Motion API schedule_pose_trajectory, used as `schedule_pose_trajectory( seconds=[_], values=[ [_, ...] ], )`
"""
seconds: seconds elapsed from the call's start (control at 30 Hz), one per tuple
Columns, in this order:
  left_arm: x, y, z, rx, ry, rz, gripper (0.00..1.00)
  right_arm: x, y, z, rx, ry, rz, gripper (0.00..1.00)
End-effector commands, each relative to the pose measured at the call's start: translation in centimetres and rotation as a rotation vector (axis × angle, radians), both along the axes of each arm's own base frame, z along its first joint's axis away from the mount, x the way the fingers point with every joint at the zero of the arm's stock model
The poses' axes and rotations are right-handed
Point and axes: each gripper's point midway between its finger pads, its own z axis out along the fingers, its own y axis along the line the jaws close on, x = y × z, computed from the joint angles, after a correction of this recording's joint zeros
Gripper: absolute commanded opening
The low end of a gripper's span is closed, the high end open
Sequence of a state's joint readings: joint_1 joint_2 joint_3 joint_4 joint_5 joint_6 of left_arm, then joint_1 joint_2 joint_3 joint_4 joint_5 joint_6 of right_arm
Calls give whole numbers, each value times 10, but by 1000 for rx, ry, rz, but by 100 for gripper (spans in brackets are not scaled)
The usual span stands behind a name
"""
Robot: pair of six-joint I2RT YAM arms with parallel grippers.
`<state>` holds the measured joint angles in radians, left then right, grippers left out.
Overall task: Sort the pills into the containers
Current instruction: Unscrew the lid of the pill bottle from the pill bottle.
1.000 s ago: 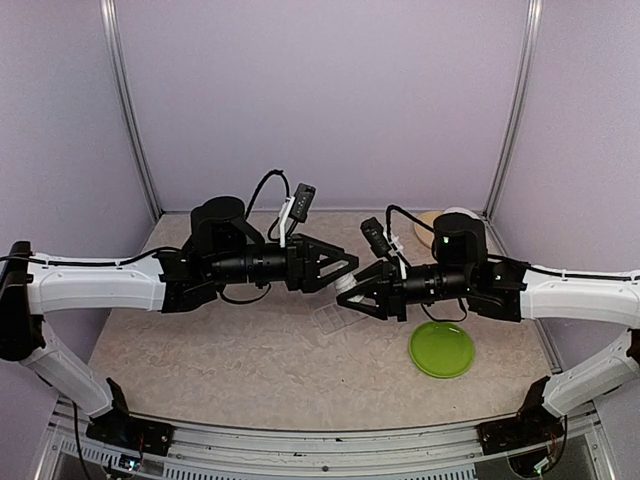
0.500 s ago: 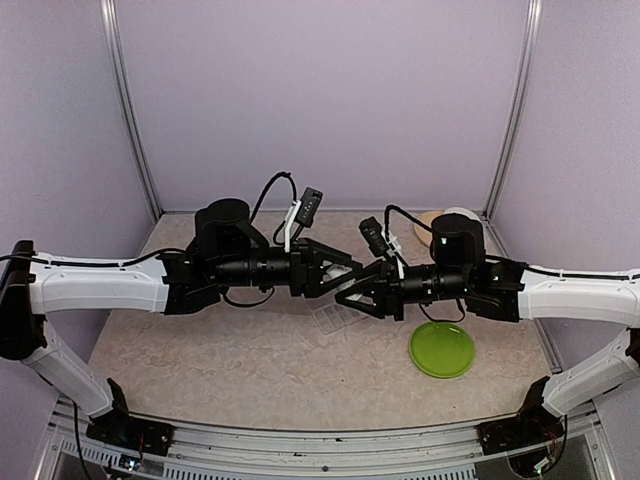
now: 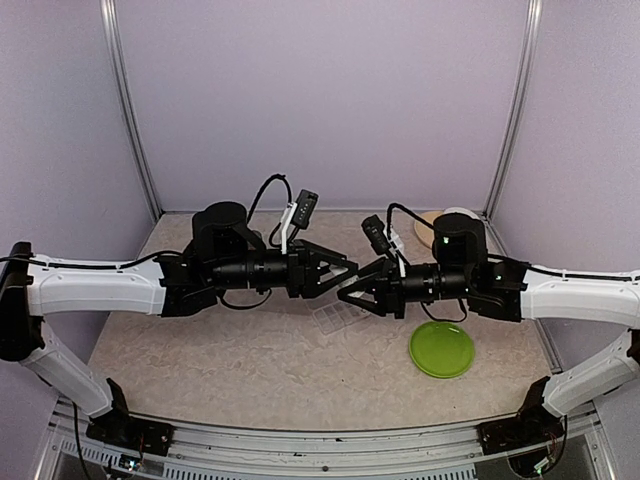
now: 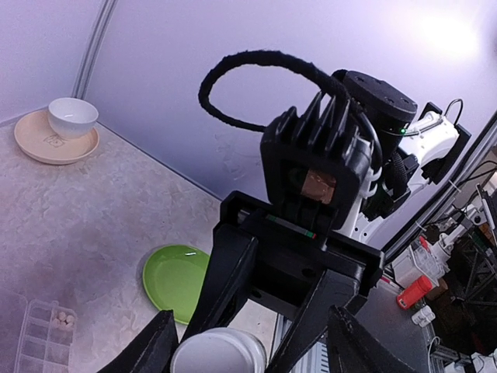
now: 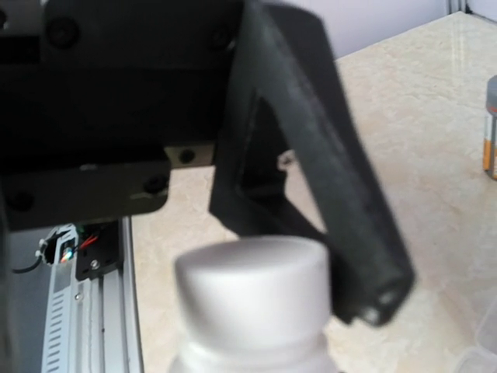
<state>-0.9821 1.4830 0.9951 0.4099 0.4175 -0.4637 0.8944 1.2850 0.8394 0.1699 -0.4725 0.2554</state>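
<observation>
The right gripper (image 3: 350, 291) is gripping a white bottle (image 5: 250, 299), jaws partly closed on it. The left gripper (image 4: 245, 350) is straddling its cap (image 4: 219, 352), jaws standing wider than the cap.

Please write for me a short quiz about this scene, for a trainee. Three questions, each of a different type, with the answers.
1. True or false: the white bowl stands on a beige saucer, apart from the green plate.
2. Where do loose pills show? A) white bowl B) pill box C) green plate
3. Which gripper holds the white bottle?
Key: 1 true; 2 B; 3 the right gripper.
</observation>
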Motion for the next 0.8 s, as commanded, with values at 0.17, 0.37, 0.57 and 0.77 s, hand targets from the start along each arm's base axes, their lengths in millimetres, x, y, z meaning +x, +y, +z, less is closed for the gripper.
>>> schedule_pose_trajectory(
  seconds=[0.17,0.37,0.57,0.77],
  values=[
    [-6,8,15,-34,-31,-2,58,12,-11,4,4,-4,-61,5],
    [-1,8,11,-29,-14,14,42,9,-11,3,10,-1,-47,5],
    [2,8,9,-26,-2,23,34,8,-11,4,12,-9,-42,5],
    [13,12,9,-42,57,78,32,4,-12,4,16,-50,-16,5]
  ],
)
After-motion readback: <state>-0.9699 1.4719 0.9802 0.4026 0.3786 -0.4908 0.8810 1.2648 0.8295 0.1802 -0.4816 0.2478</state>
